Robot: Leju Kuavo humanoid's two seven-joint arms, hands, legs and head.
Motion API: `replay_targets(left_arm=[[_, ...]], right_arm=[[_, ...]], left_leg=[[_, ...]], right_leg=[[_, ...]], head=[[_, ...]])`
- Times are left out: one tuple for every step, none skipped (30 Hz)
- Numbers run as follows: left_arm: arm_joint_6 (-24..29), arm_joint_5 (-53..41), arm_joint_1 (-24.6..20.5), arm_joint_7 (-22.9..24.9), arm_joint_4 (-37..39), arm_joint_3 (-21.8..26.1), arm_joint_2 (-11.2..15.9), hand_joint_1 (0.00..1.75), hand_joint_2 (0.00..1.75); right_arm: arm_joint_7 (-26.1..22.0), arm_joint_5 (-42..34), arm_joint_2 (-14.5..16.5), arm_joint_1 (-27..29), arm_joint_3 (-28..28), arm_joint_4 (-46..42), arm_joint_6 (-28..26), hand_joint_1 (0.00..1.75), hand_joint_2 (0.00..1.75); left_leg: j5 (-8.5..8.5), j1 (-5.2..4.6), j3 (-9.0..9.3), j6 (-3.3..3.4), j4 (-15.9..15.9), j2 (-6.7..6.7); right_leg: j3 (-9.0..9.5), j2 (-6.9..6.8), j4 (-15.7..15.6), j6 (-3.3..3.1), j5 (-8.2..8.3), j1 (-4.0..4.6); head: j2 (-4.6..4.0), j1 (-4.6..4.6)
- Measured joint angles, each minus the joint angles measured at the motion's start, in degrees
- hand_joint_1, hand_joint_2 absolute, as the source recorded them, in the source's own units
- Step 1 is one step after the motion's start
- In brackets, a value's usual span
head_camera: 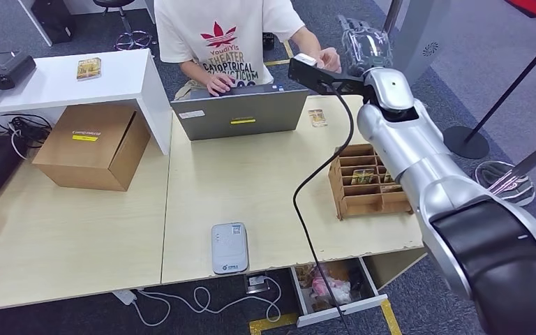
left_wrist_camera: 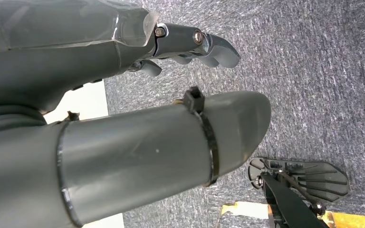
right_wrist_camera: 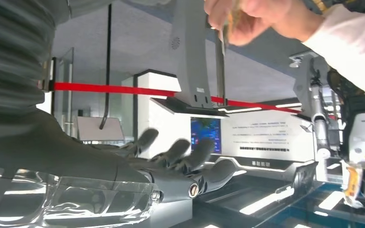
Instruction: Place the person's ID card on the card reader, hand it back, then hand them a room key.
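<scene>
The right arm reaches far out toward one o'clock, and the right hand (right_wrist_camera: 171, 161) lies flat with its fingers (right_wrist_camera: 204, 154) spread, palm bare, nothing in it. Just beside it the person's hand (right_wrist_camera: 252, 19) pinches a thin card-like thing (right_wrist_camera: 228, 28), held edge-on, so this looks like the handover of the ID card just about to happen; whether that card is the ID itself, I cannot tell for sure. The card reader (head_camera: 229, 248) sits bare at six o'clock on the desk (head_camera: 265, 181), near its front edge, with no card on it, so by my reading the scan is not yet done. The brown card rack (head_camera: 364, 180) at three o'clock holds the room keys, and handing one over looks to be the last step. The left hand (left_wrist_camera: 190, 45) hangs over grey carpet, fingers open, holding nothing.
</scene>
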Motion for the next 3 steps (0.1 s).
replay_targets(left_arm=[[0.0,0.0,0.0,0.0,0.0,0.0,0.0,0.0,0.0],[0.0,0.1,0.0,0.0,0.0,0.0,0.0,0.0,0.0],[0.0,0.1,0.0,0.0,0.0,0.0,0.0,0.0,0.0]], right_arm=[[-0.7,-0.5,0.0,0.3,-0.3,-0.2,-0.5,0.0,1.75],[-1.6,-1.1,0.0,0.7,-0.7,-0.4,-1.1,0.0,1.75],[-2.0,-1.4,0.0,0.9,-0.9,-0.6,-1.3,0.0,1.75]], left_leg=[[0.0,0.0,0.0,0.0,0.0,0.0],[0.0,0.0,0.0,0.0,0.0,0.0],[0.0,0.0,0.0,0.0,0.0,0.0]], right_leg=[[0.0,0.0,0.0,0.0,0.0,0.0],[0.0,0.0,0.0,0.0,0.0,0.0],[0.0,0.0,0.0,0.0,0.0,0.0]], head=[[0.0,-0.01],[0.0,-0.01],[0.0,0.0]])
